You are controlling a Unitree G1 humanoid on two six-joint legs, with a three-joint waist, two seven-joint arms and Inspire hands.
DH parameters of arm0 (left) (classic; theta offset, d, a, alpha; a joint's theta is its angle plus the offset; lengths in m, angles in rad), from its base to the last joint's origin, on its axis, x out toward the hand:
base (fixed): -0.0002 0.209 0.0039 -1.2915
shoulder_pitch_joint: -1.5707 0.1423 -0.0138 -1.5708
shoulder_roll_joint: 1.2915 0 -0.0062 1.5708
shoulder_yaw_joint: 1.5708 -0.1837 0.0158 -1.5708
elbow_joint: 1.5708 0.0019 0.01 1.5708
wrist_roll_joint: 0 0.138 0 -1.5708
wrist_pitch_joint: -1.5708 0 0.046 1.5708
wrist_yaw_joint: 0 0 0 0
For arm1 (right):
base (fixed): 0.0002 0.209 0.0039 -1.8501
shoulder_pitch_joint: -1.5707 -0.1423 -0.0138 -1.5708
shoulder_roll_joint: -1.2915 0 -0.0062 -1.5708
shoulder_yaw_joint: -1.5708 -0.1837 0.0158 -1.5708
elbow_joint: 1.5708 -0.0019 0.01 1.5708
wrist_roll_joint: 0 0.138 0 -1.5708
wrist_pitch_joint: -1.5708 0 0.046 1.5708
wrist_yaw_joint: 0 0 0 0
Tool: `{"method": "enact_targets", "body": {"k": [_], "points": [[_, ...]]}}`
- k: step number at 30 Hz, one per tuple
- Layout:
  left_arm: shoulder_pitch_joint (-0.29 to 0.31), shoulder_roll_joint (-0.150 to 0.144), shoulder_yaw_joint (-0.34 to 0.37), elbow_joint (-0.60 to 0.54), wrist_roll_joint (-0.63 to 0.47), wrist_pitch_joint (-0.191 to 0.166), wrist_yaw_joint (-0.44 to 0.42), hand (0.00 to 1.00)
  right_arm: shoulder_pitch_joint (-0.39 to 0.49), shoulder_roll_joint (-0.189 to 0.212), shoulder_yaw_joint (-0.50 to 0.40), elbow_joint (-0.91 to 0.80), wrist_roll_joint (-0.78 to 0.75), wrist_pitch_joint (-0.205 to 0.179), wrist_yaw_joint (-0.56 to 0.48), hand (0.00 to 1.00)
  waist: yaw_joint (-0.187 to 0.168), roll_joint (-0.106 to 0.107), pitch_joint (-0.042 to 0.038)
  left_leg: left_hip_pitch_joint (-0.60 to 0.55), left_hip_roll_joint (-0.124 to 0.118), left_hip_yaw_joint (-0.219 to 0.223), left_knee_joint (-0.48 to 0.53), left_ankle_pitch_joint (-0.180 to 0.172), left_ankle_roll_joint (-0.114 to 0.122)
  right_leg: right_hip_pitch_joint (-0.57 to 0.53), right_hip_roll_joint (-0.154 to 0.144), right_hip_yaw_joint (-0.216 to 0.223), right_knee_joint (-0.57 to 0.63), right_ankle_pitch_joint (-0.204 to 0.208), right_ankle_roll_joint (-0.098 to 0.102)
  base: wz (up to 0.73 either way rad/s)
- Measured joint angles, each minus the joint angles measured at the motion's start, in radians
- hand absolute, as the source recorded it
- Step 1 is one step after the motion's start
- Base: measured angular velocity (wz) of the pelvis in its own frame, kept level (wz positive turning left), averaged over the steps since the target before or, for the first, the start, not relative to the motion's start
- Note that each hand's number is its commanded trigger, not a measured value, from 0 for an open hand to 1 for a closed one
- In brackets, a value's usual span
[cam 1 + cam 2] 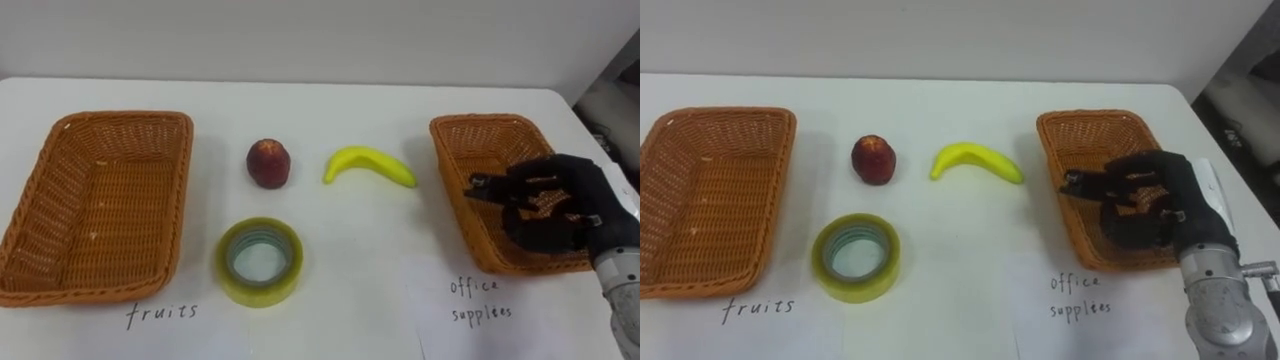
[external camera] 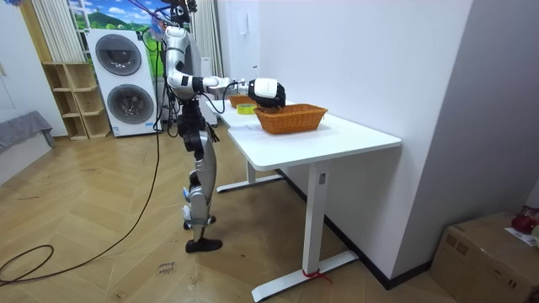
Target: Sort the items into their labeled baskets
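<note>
My right hand (image 1: 548, 208) hovers inside the office supplies basket (image 1: 455, 135) at the table's right, its fingers loosely bent and the thumb stretched left, with basket weave showing between them; it holds a dark object. The same hand (image 1: 1145, 205) sits low over the basket's (image 1: 1060, 130) middle. On the table between the baskets lie a red peach (image 1: 268, 162), a yellow banana (image 1: 368, 165) and a roll of yellow-green tape (image 1: 260, 261). The fruits basket (image 1: 40, 240) stands at the left with nothing in it. In the room view I stand at the table's end, right hand (image 2: 268, 91) over the basket (image 2: 295, 120).
Handwritten labels on the white table (image 1: 350, 310) mark "fruits" (image 1: 162, 313) below the left basket and "office supplies" (image 1: 480, 300) below the right one. The table's right edge (image 1: 600, 130) runs close beside the right basket. A wall lies behind the table.
</note>
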Motion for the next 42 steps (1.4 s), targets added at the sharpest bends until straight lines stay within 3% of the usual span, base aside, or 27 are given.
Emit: {"method": "enact_targets", "body": {"k": [2,4,5,14,42], "points": [[0.001,0.000,0.011,-0.004,0.000,0.004,0.000,0.00,0.006,0.000,-0.009,0.000,-0.002,0.001,0.000,0.97,-0.001,-0.001,-0.0004,0.000,0.000,0.002,0.000,0.000,0.000,0.000,0.000,0.002,0.000,0.000,0.000,0.00],[0.002,0.000,0.016,-0.007,0.000,0.005,0.000,0.00,0.007,0.000,-0.019,0.000,-0.003,0.003,0.000,0.26,0.000,-0.001,-0.0004,0.001,0.000,0.005,0.000,0.000,0.000,-0.001,0.000,0.004,0.000,0.000,0.000,-0.02],[0.004,0.000,0.018,-0.007,0.000,0.006,0.000,0.00,0.007,0.000,-0.025,0.000,-0.004,0.009,0.000,0.00,0.000,-0.001,-0.0008,0.001,0.000,0.006,0.000,0.000,0.000,-0.001,0.000,0.004,0.001,0.000,0.000,0.00],[0.013,0.000,0.018,-0.010,0.000,0.040,-0.004,0.00,0.015,0.000,-0.028,0.000,-0.008,0.041,0.000,0.00,-0.006,-0.009,-0.0039,0.003,0.000,0.007,0.000,0.000,0.000,0.000,0.000,0.006,0.004,0.000,0.000,0.00],[0.011,0.000,0.022,-0.017,-0.002,0.047,-0.022,0.00,0.013,0.000,-0.063,-0.003,-0.025,0.044,-0.014,0.00,0.002,-0.014,-0.0018,0.007,0.002,0.017,0.002,-0.001,0.001,-0.002,0.000,0.012,0.015,0.000,0.000,0.00]]}}
